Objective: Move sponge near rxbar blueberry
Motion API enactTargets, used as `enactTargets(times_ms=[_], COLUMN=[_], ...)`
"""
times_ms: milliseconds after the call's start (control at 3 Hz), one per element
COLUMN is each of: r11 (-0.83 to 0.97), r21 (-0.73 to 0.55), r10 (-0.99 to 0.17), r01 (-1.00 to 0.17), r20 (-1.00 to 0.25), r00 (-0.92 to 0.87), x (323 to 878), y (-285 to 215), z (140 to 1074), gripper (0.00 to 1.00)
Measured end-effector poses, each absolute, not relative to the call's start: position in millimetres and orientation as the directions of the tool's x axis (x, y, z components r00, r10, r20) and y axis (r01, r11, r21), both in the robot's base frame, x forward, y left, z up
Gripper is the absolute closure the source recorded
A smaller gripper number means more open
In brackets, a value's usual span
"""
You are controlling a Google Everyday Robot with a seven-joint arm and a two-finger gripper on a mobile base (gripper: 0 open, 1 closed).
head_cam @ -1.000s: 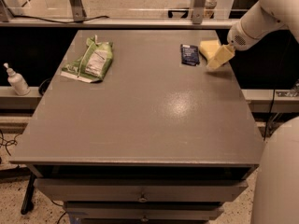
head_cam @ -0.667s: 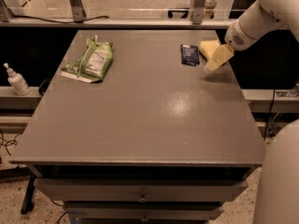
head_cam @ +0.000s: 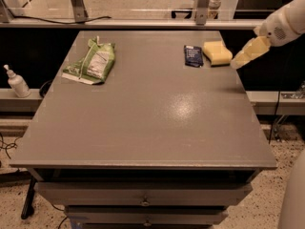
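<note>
Placement apparently done, judging from the lie of things: sponge [head_cam: 218, 53] flat on the desk [head_cam: 143, 128], toward the far right corner, just beside the rxbar blueberry [head_cam: 193, 55] on that bar's right side (a sliver of gap between them, or none; hard to tell which). Not held by anything.

End effector [head_cam: 248, 54] just right of the sponge, out past the desk's right edge, hanging in the air and angled down and left toward the foam. Seemingly apart from the sponge and carrying nothing; spread or closed, cannot tell.

Left to do, probably: nothing beyond drawing the arm clear, if even that.

Sponge itself: pale yellow, thick block, soft rounded corners, broad face up, much the same colour as the end effector. Rxbar blueberry: small, flat, dark navy wrapper with faint light print. Well apart at far left: green and white bag [head_cam: 90, 61], no part in this.
</note>
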State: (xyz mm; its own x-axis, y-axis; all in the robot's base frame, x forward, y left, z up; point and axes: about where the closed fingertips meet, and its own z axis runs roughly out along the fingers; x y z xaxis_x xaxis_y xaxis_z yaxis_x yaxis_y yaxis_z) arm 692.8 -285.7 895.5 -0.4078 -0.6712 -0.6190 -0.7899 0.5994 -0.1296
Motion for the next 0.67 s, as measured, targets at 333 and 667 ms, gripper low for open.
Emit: enactTargets(times_ms=[333, 667], r11=[0.593, 0.630], r21=[-0.102, -0.080], r10=[-0.617, -0.575], r01=[-0.799, -0.773], r20=[-0.695, -0.717], r00=[-0.370, -0.394], x=[652.3, 618.9], y=[-320.8, -346.4], z=[934.6, 961.5], gripper=[0.00, 0.00])
